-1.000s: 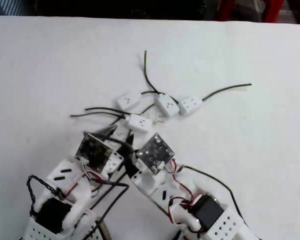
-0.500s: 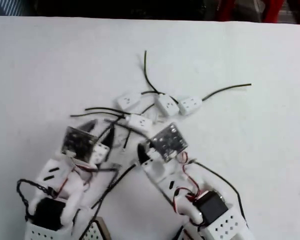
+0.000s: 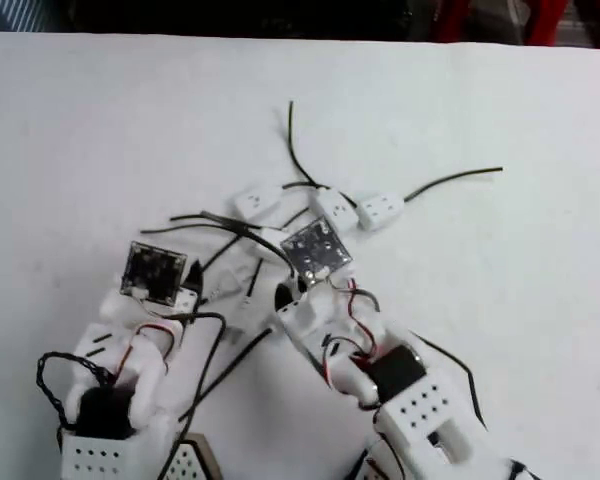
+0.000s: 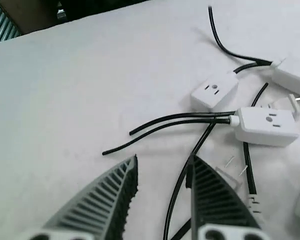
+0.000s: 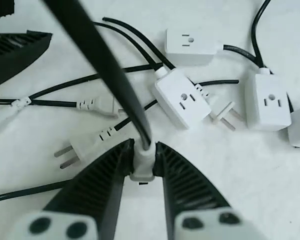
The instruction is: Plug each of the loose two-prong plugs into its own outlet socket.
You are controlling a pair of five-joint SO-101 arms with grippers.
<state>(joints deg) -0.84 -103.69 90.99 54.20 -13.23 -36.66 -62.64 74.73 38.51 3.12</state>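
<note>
Jaws of the right gripper [image 5: 142, 146] are pinched shut on the white body of a plug [image 5: 141, 169]. Its black cord [image 5: 100, 55] rises toward the wrist, and we cannot see the prongs. Just past the fingertips a socket [image 5: 182, 102] lies face up on the table [image 3: 500, 110].

In the high view the right arm has come forward over the last second, from the lower centre of the frame to the middle. It now sits just below the other sockets [image 3: 335, 208] at upper centre.

The left gripper [image 4: 162, 167] stands wide open and holds nothing, though a loose black lead runs along the table between its jaws. A second ago it was close beside the right arm. It has since drawn off toward the left of the frame.

We judge that the right arm alone now carries the plug and is placed to attempt the insertion. Lining up the hidden prongs is the hard part. At least three loose plugs [image 5: 67, 156] [image 5: 225, 113] lie unplugged nearby.
</note>
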